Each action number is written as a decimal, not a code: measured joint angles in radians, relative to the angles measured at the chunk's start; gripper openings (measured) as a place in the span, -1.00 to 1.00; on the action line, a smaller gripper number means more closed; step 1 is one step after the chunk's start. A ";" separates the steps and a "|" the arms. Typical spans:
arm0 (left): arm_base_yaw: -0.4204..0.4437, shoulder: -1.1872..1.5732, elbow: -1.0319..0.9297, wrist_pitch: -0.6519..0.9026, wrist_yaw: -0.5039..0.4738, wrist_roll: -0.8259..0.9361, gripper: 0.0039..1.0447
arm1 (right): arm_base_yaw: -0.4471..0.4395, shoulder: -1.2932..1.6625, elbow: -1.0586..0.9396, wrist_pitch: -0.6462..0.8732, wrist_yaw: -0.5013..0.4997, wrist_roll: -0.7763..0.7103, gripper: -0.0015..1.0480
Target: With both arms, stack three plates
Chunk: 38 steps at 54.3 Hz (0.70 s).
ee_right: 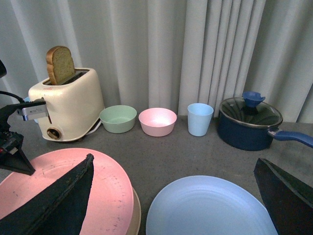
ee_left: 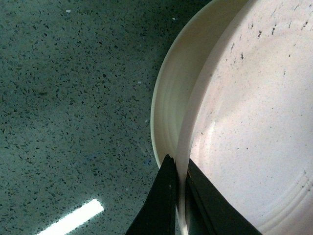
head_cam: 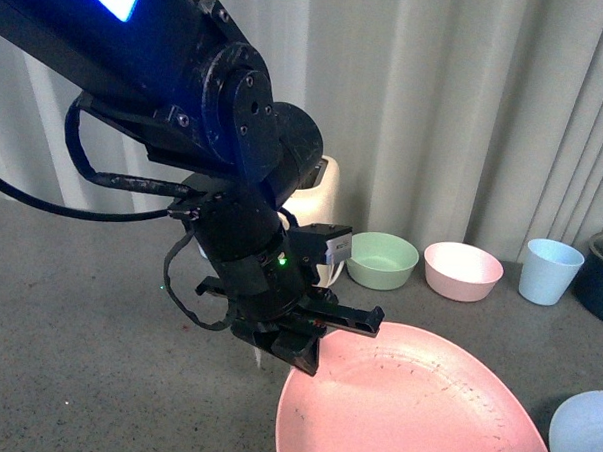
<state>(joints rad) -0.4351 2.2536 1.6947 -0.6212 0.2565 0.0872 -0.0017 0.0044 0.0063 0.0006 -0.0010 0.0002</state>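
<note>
Over the cream plate [ee_left: 168, 98], the pink plate [head_cam: 414, 411] lies slightly off-centre, probably held there so it can be settled as the stack's second layer. Its rim is pinched between the nearly closed fingers of the left gripper [head_cam: 298, 354]. The right gripper [ee_right: 173, 161] is spread wide and holds nothing, poised by the light blue plate [ee_right: 210, 208], which looks set to go on last.

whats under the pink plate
A cream plate lies under the pink plate; only its rim shows along one side. The rest is covered, so whether the two touch cannot be told. The left gripper pinches the pink plate's rim.
</note>
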 joint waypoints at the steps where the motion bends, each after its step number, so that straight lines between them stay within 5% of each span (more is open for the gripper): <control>1: -0.001 0.005 0.002 0.000 -0.002 -0.002 -0.94 | 0.000 0.000 0.000 0.000 0.000 0.000 0.86; 27: -0.010 0.044 0.026 0.011 -0.007 -0.031 -0.92 | 0.000 0.000 0.000 0.000 0.000 0.000 0.86; 38: -0.011 0.045 0.026 0.013 -0.003 -0.044 -0.14 | 0.000 0.000 0.000 0.000 0.000 0.000 0.86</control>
<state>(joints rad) -0.4465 2.2982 1.7210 -0.6086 0.2539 0.0433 -0.0017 0.0044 0.0063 0.0006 -0.0010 0.0002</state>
